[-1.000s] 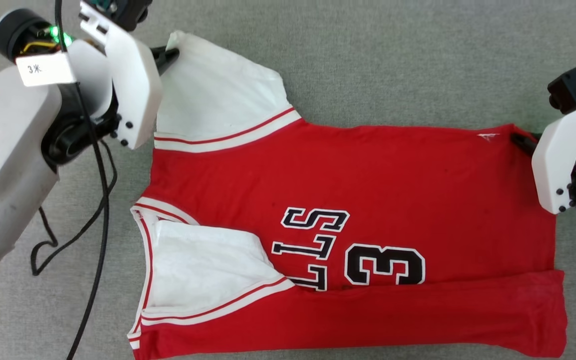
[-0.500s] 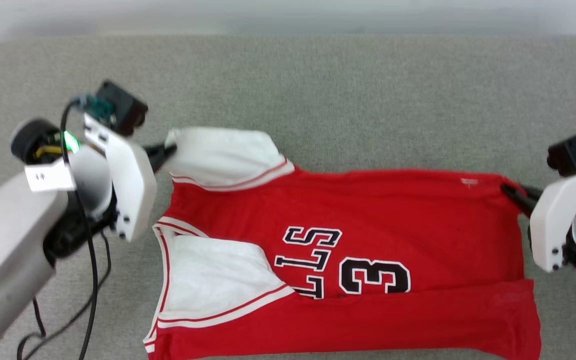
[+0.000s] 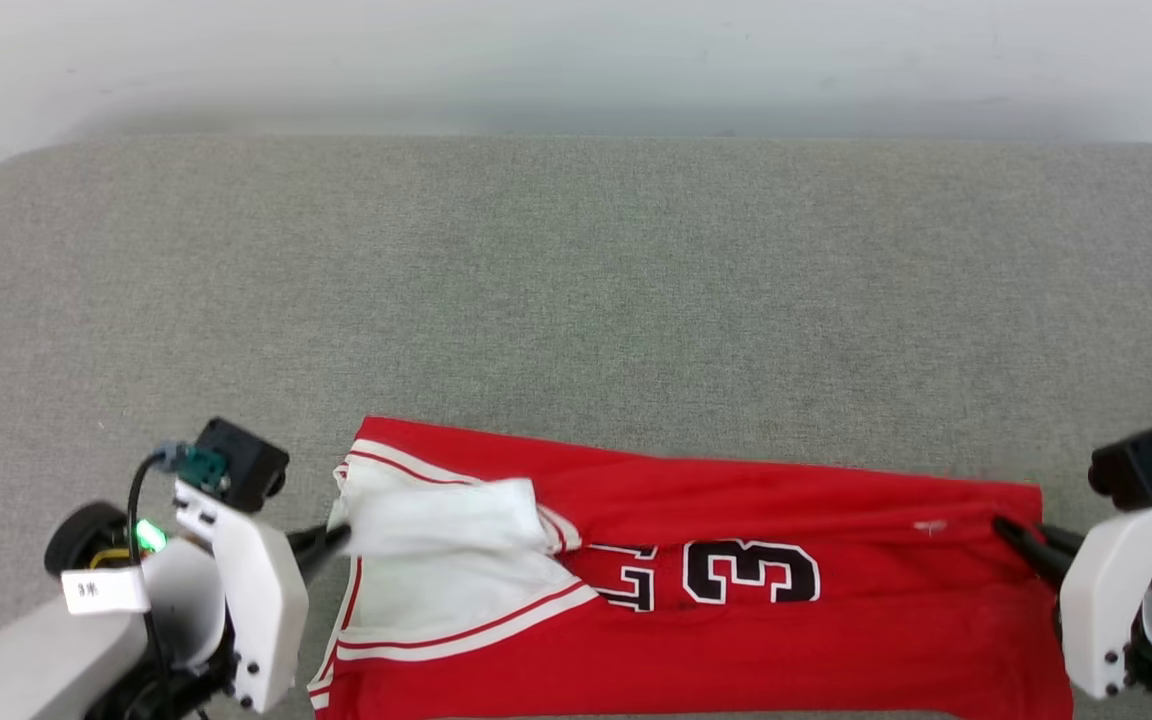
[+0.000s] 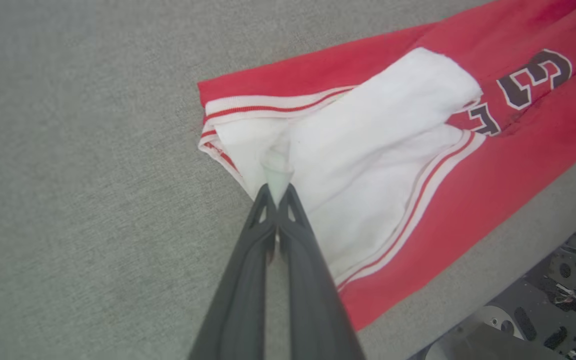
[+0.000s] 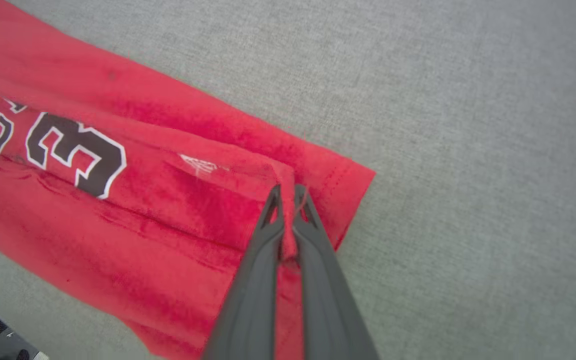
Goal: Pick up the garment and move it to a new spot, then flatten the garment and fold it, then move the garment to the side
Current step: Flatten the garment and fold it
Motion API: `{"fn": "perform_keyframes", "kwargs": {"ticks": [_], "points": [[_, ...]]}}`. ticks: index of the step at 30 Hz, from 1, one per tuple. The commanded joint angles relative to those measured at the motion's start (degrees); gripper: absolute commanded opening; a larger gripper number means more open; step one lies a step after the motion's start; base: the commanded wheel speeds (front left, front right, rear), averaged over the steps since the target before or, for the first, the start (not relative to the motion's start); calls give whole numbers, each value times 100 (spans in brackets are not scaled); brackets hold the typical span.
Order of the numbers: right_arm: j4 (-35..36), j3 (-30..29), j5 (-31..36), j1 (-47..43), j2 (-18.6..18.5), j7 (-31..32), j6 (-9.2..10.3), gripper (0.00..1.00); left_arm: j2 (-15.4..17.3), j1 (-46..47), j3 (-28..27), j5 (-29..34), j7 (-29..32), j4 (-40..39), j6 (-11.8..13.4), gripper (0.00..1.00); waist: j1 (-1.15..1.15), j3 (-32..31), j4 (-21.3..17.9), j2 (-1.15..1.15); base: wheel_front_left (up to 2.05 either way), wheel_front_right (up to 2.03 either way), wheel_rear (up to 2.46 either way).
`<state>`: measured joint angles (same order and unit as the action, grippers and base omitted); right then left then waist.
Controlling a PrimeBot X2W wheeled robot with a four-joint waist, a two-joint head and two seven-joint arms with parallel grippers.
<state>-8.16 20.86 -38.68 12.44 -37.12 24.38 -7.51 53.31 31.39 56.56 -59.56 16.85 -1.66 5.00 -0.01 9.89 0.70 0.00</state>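
Red soft-fabric jersey with white sleeves lies half-folded on grey fabric surface; left gripper clamps a sleeve, right gripper clamps its hem.

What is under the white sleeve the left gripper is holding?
The sleeve in the left gripper lies over the garment's other white sleeve, whose striped edge shows. Most chest lettering is covered by the fold.

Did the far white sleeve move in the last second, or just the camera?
Yes. The far sleeve, pinched by the left gripper, has folded toward the robot and now overlaps the near sleeve.
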Motion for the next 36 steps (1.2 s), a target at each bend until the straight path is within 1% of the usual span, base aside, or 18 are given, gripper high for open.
{"fn": "perform_keyframes", "kwargs": {"ticks": [1, 5, 7, 13, 17, 18, 19, 20, 23, 27, 31, 36], "points": [[57, -34, 39, -127, 43, 34, 5, 0, 15, -91, -13, -39, -51, -35, 55, 0, 1, -1, -3, 0, 0, 0, 0], [251, -140, 44, -447, 76, 195, 5, 0, 58, -476, 48, -170, -213, -84, 175, 0, 1, 34, -17, 0, 0, 0, 0], [306, -155, 27, -587, 88, 285, 5, 0, 11, -621, 84, -227, -288, -43, 211, 0, 1, 75, -15, 0, 0, 0, 0], [127, -156, 28, -791, 187, 464, 5, 0, -236, -831, 161, -325, -412, 310, 165, 0, 1, 213, -14, 0, 0, 0, 0], [-24, -45, 34, -751, 300, 355, 5, 0, -407, -881, 193, -394, -469, 582, 95, 0, 1, 265, -5, 0, 0, 0, 0], [-35, -52, 13, -721, 324, 310, 5, 10, -445, -875, 191, -379, -497, 642, 94, 8, 1, 261, -9, 0, 0, 0, 0], [-38, -68, 6, -693, 334, 263, 5, 52, -467, -866, 176, -341, -558, 686, 113, 69, 1, 249, -12, 0, 0, 0, 0], [-25, -89, -13, -673, 331, 220, 5, 100, -483, -863, 132, -333, -644, 719, 148, 100, 1, 222, -12, 0, 0, 0, 0], [127, -214, -78, -651, 282, 77, 5, 100, -485, -902, 30, -289, -945, 715, 216, 100, 1, 112, -19, 0, 0, 0, 0], [477, -420, -298, -762, 153, 58, 5, 100, -460, -1025, -207, -224, -1509, 592, 475, 100, 1, -44, -26, 0, 0, 0, 0], [776, -770, -433, -835, 9, 89, 5, 100, -437, -1156, -498, -117, -2162, 423, 891, 100, 1, -142, -12, 0, 0, 0, 0], [884, -1172, -615, -895, -167, 386, 5, 100, -489, -1316, -809, 85, -2862, 225, 1435, 100, 1, -174, 46, 0, 0, 0, 0]]}}
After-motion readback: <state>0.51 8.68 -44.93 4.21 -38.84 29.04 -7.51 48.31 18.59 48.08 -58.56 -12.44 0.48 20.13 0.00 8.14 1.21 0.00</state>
